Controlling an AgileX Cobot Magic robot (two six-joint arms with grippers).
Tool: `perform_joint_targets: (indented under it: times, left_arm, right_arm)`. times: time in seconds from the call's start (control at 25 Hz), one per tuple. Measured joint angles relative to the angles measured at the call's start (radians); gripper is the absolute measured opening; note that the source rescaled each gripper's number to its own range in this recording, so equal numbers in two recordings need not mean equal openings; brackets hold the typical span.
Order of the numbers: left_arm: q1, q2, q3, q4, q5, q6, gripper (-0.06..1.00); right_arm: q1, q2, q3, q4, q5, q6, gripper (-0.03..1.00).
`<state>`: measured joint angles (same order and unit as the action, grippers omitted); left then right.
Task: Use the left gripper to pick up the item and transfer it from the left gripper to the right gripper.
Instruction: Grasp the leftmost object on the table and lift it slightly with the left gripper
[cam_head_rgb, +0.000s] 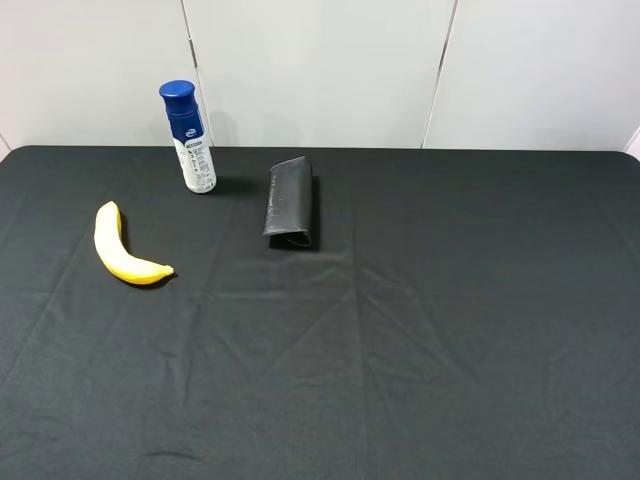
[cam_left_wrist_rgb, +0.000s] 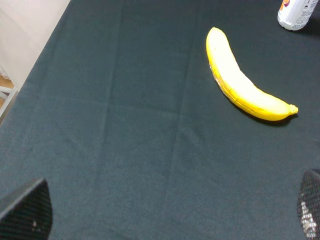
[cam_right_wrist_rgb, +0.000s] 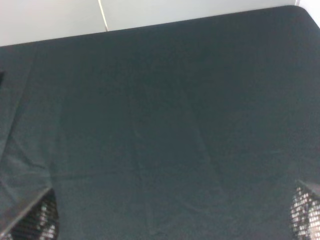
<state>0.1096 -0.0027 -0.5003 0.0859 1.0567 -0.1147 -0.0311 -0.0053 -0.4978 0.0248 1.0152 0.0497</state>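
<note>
Black cloth covers the worktop (cam_head_rgb: 450, 350) from edge to edge, creased in shallow folds. Your banana (cam_head_rgb: 122, 250) lies flat on it at the left of the high view, a little above mid-height, with its nubbed tip pointing right. Neither arm shows in that view.

Your left hand (cam_left_wrist_rgb: 167, 215) hangs over the cloth with its two fingers spread wide and nothing between them. The banana is out ahead of it, well apart. Your right hand (cam_right_wrist_rgb: 172, 215) is spread and empty too, over bare cloth.

I judge the step to be the reach, not yet begun. Bring the left hand over the fruit and turn the wrist so the fingers close across the curve, not along it. Grip nearer one end than dead centre, so the right hand has free length to take hold of at the handover. Go low enough to get the fingers round the sides, but watch the loose cloth, which could pucker into the grip. Close gently, because the skin is smooth and likely to bruise.

At the upper left of the high view a white bottle (cam_head_rgb: 189, 137) with a blue cap stands upright, near the banana's far end, so keep the approach on the near side. A folded black pouch (cam_head_rgb: 290, 203) lies near the top centre. Pale wall panels with thin seams rise behind the worktop's far edge.
</note>
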Motion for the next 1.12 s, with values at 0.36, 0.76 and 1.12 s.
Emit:
perform_joint_targets:
  times: [0.36, 0.76, 1.12]
  left_arm:
    - [0.0, 0.0, 0.0, 0.0, 0.0, 0.0, 0.98]
    - [0.0, 0.0, 0.0, 0.0, 0.0, 0.0, 0.98]
    - [0.0, 0.0, 0.0, 0.001, 0.0, 0.0, 0.98]
  right_arm:
    - [0.0, 0.0, 0.0, 0.0, 0.0, 0.0, 1.0]
    - [0.0, 0.0, 0.0, 0.0, 0.0, 0.0, 1.0]
    - [0.0, 0.0, 0.0, 0.0, 0.0, 0.0, 1.0]
